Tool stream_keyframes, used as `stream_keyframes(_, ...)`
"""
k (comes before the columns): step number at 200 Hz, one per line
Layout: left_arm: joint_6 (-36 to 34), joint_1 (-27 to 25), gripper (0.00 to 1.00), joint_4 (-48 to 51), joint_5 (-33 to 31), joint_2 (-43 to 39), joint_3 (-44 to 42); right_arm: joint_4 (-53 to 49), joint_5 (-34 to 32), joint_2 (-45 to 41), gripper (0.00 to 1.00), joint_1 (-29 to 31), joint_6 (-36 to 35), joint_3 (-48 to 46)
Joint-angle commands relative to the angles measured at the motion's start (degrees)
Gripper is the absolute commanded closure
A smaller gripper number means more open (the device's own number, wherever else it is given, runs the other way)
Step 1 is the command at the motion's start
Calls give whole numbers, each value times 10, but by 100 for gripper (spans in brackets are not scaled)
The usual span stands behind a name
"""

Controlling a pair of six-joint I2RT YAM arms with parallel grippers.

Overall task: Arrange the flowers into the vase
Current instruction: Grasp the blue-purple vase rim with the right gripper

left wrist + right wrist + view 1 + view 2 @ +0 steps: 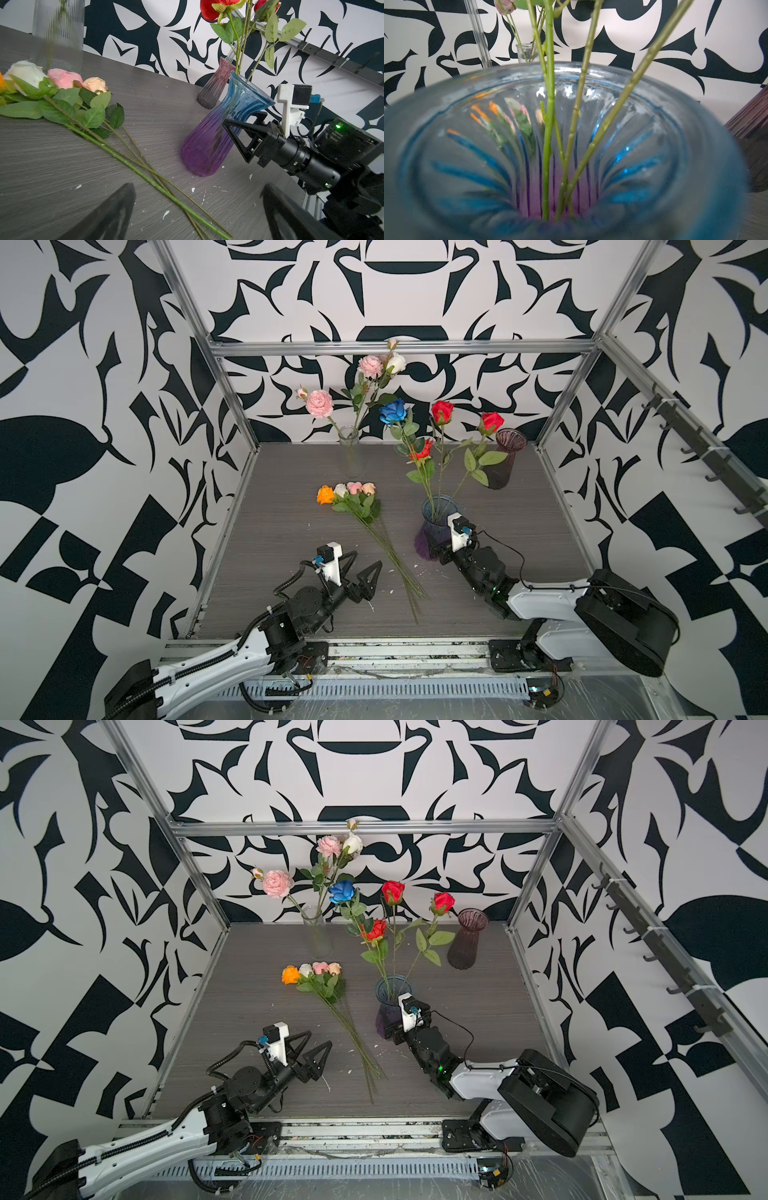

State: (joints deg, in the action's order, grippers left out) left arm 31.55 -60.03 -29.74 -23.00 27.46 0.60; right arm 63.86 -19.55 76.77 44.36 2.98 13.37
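- We find a grey wood-grain table [270,556] set within black-and-white patterned walls.
- The right gripper [236,122] has its jaws standing wide on either side of the upper body of the blue-to-purple vase [432,516]. We cannot tell whether they press on the glass.
- The left gripper [368,558] hangs low over the table with its jaws spread and nothing between them, just beside the loose stems.
- The blue-to-purple vase stands right of the table's middle and holds one blue rose [394,411] and three red roses [441,411].
- The clear vase [351,456] at back centre holds frilly pink blooms [320,403] and a white one.
- The dark purple vase [505,460] stands at back right.
- Four loose flowers [353,497] with orange, white, pink and peach heads lie flat left of the blue-to-purple vase.
- White flecks [390,591] dot the table near the stem ends.
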Motion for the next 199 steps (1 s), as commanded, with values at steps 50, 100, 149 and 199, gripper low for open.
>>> stream_keyframes(50,2,1,1,-31,-7,20,-6,74,16,50,20,-36,-16,30)
stream_keyframes(100,-2,1,1,-44,-7,34,-5,88,44,95,20,-81,-16,59)
stream_keyframes(149,-3,1,1,-56,-13,48,-6,83,125,173,21,-154,-9,127)
stream_keyframes(199,-9,3,1,-88,-16,72,-9,89,209,288,23,-226,29,232)
